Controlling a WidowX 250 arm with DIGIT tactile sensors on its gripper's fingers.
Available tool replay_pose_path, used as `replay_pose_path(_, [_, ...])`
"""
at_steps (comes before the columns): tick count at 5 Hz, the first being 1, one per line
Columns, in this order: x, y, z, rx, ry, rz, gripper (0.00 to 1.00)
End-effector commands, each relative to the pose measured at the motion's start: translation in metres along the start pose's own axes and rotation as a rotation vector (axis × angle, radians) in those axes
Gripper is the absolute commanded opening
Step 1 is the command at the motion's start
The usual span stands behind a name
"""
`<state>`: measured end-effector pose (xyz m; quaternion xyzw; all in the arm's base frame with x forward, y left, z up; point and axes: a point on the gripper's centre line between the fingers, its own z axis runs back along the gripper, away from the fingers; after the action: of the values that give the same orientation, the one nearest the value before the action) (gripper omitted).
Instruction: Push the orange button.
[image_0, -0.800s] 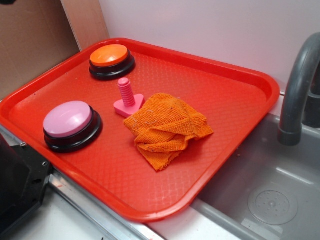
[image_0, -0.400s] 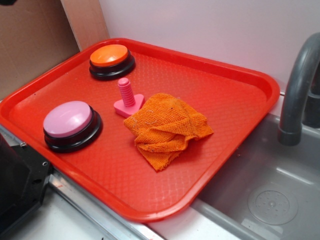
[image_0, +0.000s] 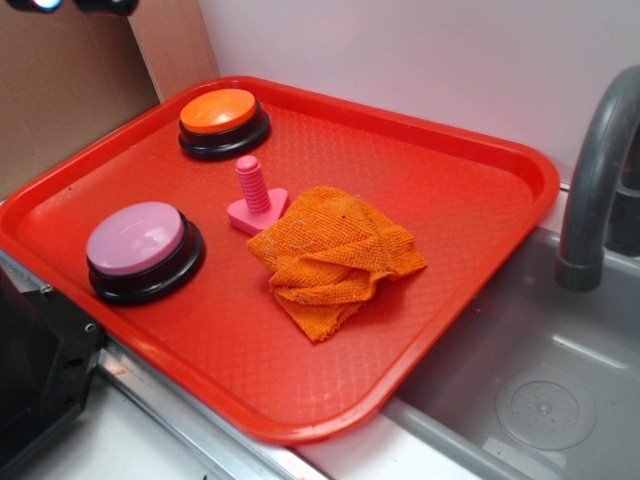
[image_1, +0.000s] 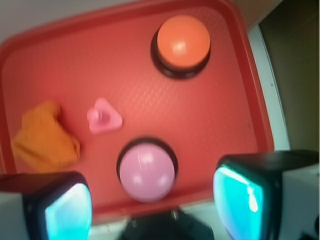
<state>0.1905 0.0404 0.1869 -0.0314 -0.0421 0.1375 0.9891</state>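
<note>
The orange button (image_0: 218, 111), a glossy orange dome on a black base, stands in the far left corner of the red tray (image_0: 470, 225). In the wrist view the orange button (image_1: 183, 41) is at the upper right, well ahead of the fingers. My gripper (image_0: 72, 4) only shows its tips at the exterior view's top left edge, high above and left of the button. From the wrist, the gripper (image_1: 155, 205) is open, its teal pads wide apart with nothing between them, hovering high over the tray's near edge.
A pink button (image_0: 137, 240) sits near the tray's front left. A pink screw-like toy (image_0: 254, 197) and an orange cloth (image_0: 335, 255) lie mid-tray. A grey faucet (image_0: 592, 180) and sink (image_0: 540, 400) are at the right. Cardboard (image_0: 60, 90) backs the left side.
The gripper's tips have come further into the exterior view at the top left edge. Nothing on the tray has moved.
</note>
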Motion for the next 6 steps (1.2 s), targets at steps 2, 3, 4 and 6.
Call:
replay_pose_path(2, [0.029, 0.025, 0.002, 0.036, -0.169, 0.150, 1.00])
replay_pose_path(3, [0.029, 0.025, 0.002, 0.036, -0.169, 0.150, 1.00])
replay_pose_path(4, [0.052, 0.046, -0.029, 0.054, -0.154, 0.239, 1.00])
replay_pose_path(6, [0.085, 0.050, -0.089, 0.067, -0.099, 0.208, 1.00])
